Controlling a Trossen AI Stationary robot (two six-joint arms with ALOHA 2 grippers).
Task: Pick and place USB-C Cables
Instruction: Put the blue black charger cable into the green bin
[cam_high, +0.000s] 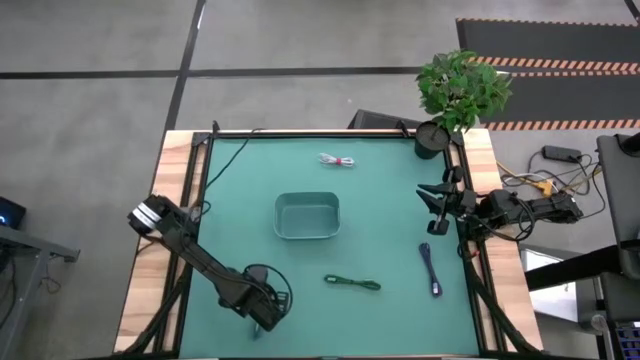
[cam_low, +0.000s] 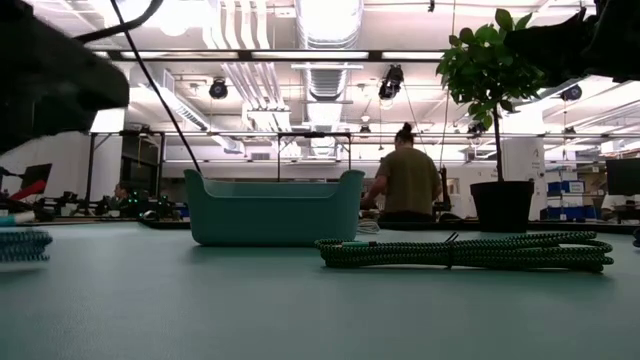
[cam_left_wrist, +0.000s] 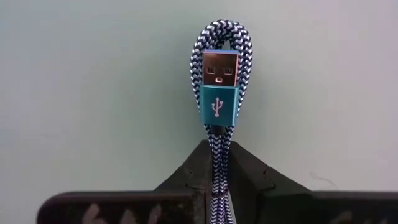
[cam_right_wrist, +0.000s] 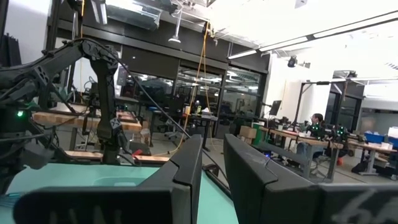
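The braided dark-and-white cable with a teal USB plug is in my left gripper, which is shut on it near the table's near-left edge. The green cable lies flat near the middle of the near edge. Right of it lies the dark blue cable. The white cable with a pink tie lies by the far edge. My right gripper hovers open over the table's right side, beyond the blue cable. A teal bin stands mid-table. My left gripper pinches the braided cable's doubled strands just behind the teal plug, between its two fingers. The fingers come from above, pointing down, and lie across the bundle. The looped end and the plug stick out past the fingertips over the mat; whether it is lifted clear, I cannot tell.
A potted plant stands at the far-right corner. Black arm wires run along the left edge. The green cable lies between the bin and the near edge. A person sits in the room beyond the table.
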